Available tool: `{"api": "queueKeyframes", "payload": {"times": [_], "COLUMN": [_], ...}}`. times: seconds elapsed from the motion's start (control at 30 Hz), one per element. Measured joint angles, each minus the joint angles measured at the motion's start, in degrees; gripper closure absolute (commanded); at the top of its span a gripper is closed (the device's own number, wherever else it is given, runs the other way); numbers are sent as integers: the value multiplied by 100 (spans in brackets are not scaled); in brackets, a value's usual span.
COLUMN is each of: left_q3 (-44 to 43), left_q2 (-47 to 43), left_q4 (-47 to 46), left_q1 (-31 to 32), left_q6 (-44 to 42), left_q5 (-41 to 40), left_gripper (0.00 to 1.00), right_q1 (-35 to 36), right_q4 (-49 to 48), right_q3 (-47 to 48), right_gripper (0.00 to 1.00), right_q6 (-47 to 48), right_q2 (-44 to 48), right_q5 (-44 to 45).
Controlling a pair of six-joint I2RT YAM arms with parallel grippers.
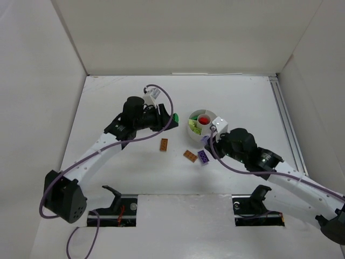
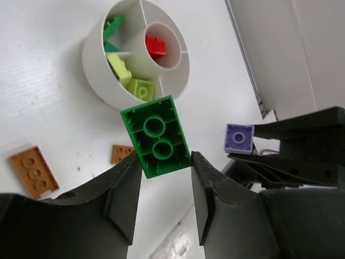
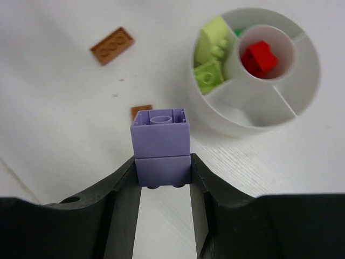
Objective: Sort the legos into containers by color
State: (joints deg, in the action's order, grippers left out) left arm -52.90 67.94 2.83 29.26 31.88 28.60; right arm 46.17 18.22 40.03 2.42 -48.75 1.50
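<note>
Maybe halfway: tub (image 3: 232, 127) holds red, lime, green; left gripper (image 2: 166, 162) pinches a green brick (image 2: 156, 135), right gripper (image 3: 161, 164) a purple brick (image 3: 160, 135); orange plates (image 1: 163, 144) loose at tub's 8 o'clock.

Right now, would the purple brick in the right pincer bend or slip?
Probably stiff: the purple brick shows square edges in the right pincer. It looks smooth, so it could slip. It seems two stacked pieces, which might split.

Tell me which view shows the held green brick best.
Left wrist: the green brick sits centre frame, hollow underside showing, pinched between the left fingers. Top view gives only a small green speck at that arm's tip. Right wrist misses it.
</note>
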Motion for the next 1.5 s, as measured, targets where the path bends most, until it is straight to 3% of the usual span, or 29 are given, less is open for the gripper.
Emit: {"api": "queueKeyframes", "payload": {"times": [0.23,0.43,0.63,0.87,1.2,1.23,1.27,1.4,1.5], "left_q3": [-1373,-3021,-4022,-4583,-4653,-4677,-4699,-4732,-4732], "left_q2": [1770,3265,4024,4625,4852,4863,4883,4931,4933], "left_q4": [125,625,1095,1545,1840,1847,1856,1895,1939], "left_q1": [11,260,415,542,603,603,603,608,621], "left_q6": [-629,-1519,-2100,-2402,-2422,-2424,-2424,-2435,-2435], "left_q5": [-225,-446,-382,-378,-367,-365,-363,-361,-378], "left_gripper": [98,94,89,89,84,82,71,57,54], "right_q1": [-627,-1373,-1738,-1910,-1947,-1947,-1947,-1947,-1947], "right_q4": [564,678,811,839,839,841,837,839,839], "right_q3": [280,573,581,592,592,592,592,592,592], "right_gripper": [95,95,95,95,94,94,94,93,93], "right_q6": [-599,-695,-660,-625,-605,-605,-605,-605,-605], "right_q2": [289,175,59,61,-81,-96,-103,-111,-111], "right_q5": [1493,1786,1777,1744,1722,1718,1716,1714,1714]}}
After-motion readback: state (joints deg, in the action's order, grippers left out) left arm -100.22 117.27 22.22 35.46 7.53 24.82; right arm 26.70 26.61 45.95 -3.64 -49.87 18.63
